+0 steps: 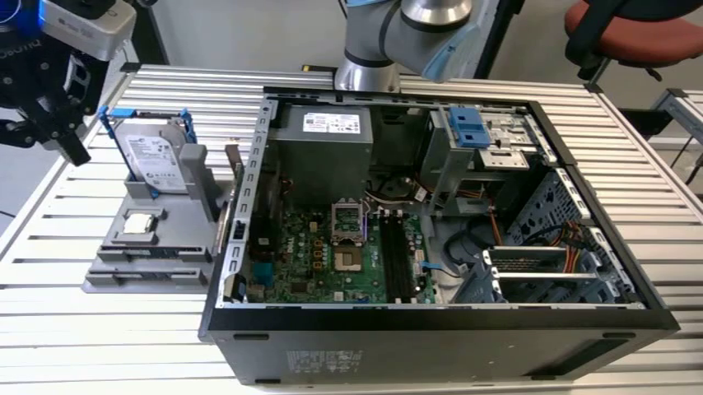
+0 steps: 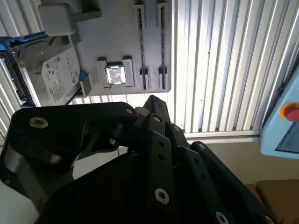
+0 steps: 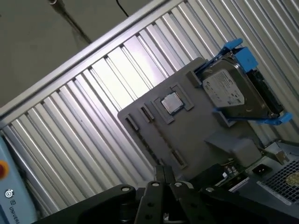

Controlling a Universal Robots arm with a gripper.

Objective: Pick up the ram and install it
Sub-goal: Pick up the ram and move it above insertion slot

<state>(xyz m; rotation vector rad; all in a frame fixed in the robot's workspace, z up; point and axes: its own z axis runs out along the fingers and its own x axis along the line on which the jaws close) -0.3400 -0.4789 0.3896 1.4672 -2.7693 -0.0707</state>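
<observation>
The gripper (image 1: 55, 123) hangs at the upper left of the exterior view, above the slatted table (image 1: 110, 329) and beside the gray holder (image 1: 170, 222). Jaw state: closed.

The holder carries a hard drive (image 1: 154, 160) in a blue frame, standing upright, and a square processor chip (image 1: 140, 224) lying flat in front of it. In the second wrist view, two long narrow slots (image 2: 139, 42) run along the holder beside the chip.

Ram position: cannot be told. Dark lines fill the holder's slots, but no stick can be made out there.

The open computer case (image 1: 439, 325) lies at centre frame. The green motherboard (image 1: 318, 255) is inside, with its black slots (image 1: 398, 255) side by side.
</observation>
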